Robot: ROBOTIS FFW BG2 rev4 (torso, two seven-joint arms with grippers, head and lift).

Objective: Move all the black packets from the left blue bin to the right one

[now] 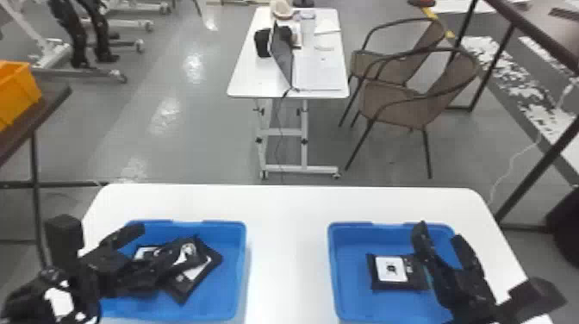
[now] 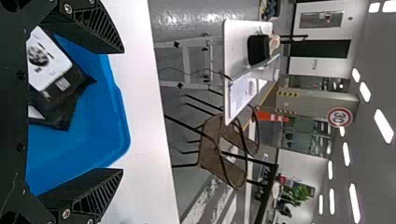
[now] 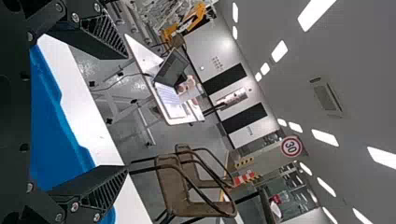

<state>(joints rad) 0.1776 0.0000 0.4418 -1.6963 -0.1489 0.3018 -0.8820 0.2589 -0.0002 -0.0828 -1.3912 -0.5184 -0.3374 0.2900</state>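
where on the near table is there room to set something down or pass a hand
Bare tabletop runs between the left bin and the right bin, and beyond both to the table's far edge. In the right bin, bare floor lies nearer the robot than its packet. Crowded: the left bin's overlapping packets, left gripper above.

Left gripper (image 1: 167, 241) and right gripper (image 1: 439, 235), fingers (image 2: 95, 196) wide apart.
Left arm (image 1: 34, 286) shows at head view's lower left, right arm (image 1: 536, 296) at lower right.

Black arms (image 1: 26, 297), white patch (image 1: 60, 301), ridged wedge-shaped fingers (image 2: 91, 193), silver screws (image 2: 66, 213)
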